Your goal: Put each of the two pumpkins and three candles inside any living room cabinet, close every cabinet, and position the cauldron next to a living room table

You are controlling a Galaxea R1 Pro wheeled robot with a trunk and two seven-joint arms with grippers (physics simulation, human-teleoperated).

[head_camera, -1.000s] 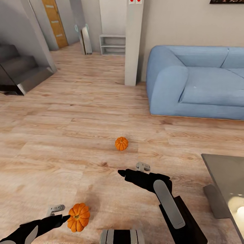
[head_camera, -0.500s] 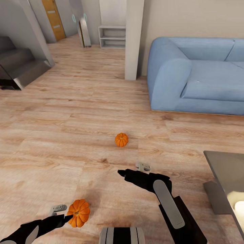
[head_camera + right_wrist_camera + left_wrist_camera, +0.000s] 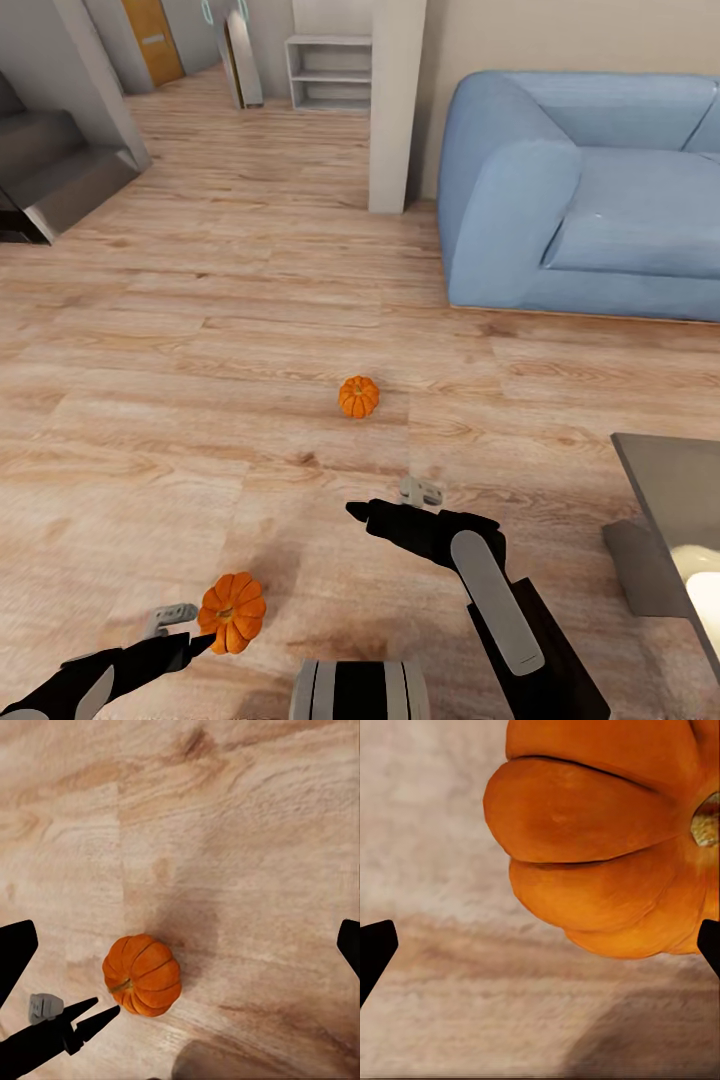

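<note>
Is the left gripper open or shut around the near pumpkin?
Open. In the left wrist view the jaws sit wide apart, and the near pumpkin lies ahead on the floor, ungripped.

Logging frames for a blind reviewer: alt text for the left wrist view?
A ribbed orange pumpkin looms close over the wooden floor, its pale stem end at the frame edge. The left gripper is open, its black fingertips at opposite edges, not touching the pumpkin.

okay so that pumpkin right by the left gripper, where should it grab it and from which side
Grip the near pumpkin across its ribbed flanks, coming from the robot's side where the left gripper is. It sits upright on the floor, stem end up, so the rounded sides probably seat the fingers best.
</note>
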